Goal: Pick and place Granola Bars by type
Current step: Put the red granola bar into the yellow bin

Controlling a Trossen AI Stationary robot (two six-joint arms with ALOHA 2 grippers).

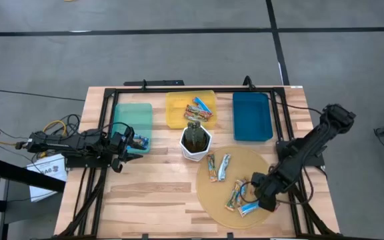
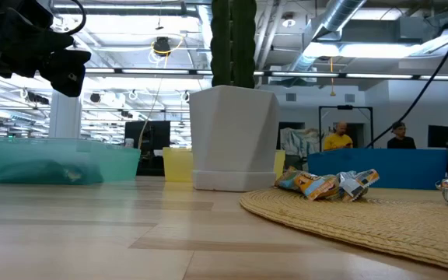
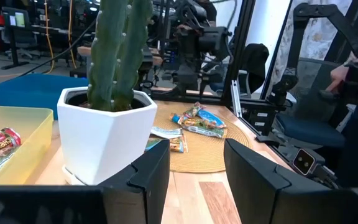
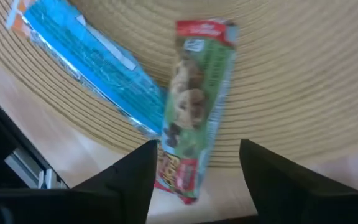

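1. The right gripper [image 4: 194,163] is poised over the round mat [image 1: 259,160], fingers apart, nothing clamped.
2. The green bar [image 4: 196,102] is lined up beneath; it should be pinched across its width, clear of the blue bar [image 4: 89,68].
3. The left gripper [image 3: 194,165] waits half-open by the teal tray [image 1: 132,117].

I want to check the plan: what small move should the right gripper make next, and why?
Probably lower the right gripper and close on the green bar. Its fingers stand open above that bar, which lies loose on the mat beside a blue bar.
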